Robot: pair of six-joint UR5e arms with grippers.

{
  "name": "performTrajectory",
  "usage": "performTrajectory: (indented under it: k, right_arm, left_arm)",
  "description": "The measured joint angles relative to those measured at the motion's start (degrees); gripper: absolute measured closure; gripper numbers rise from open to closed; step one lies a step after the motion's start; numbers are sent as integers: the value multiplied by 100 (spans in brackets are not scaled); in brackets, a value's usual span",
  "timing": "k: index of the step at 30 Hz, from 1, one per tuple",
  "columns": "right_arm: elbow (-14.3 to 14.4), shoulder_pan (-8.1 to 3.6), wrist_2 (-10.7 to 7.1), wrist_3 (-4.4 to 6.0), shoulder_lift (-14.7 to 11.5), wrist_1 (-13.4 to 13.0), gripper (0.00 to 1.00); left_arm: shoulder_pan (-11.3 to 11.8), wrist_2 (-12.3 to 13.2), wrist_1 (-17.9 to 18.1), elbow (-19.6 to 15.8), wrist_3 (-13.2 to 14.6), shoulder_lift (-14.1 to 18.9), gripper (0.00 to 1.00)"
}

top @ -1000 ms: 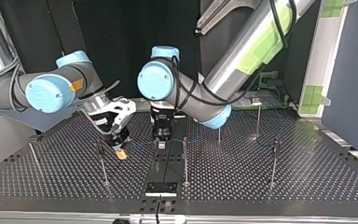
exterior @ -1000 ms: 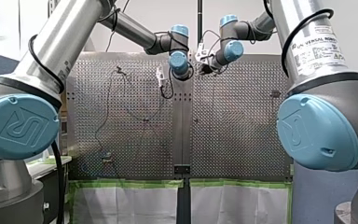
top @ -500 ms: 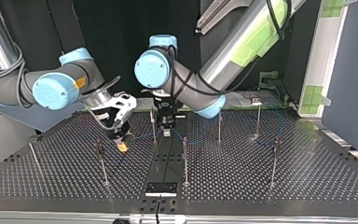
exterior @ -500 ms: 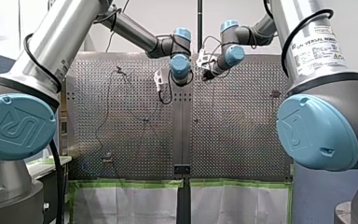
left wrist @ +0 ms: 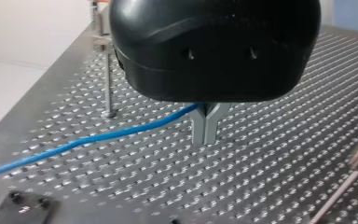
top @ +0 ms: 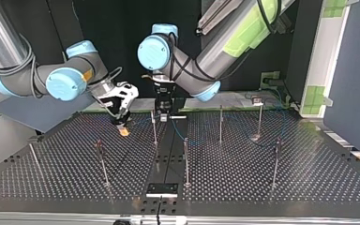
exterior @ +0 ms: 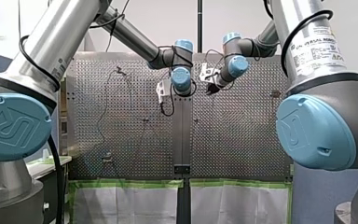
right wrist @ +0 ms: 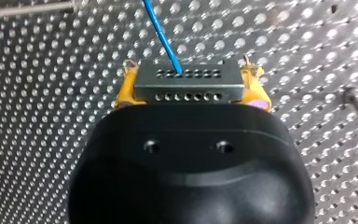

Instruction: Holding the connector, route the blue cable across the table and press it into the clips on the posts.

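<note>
while my right end effector clamps the connector, my left end effector pinches the cable.

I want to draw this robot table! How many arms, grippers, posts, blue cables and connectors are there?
Robot arms: 2
Grippers: 2
Posts: 7
Blue cable: 1
Connector: 1
Total: 13
</note>
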Motion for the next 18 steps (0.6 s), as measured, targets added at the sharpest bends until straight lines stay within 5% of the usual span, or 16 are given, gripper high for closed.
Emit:
performTrajectory:
  k: [5,18]
  right_arm:
    - [266,-66,-3,-198,6,-228,100]
    - [909,-45,-74,-397,158,-619,100]
  left_arm:
    - [15,253,260,-259,12,-99,100]
    - [42,822,918,-908,-68,-714,100]
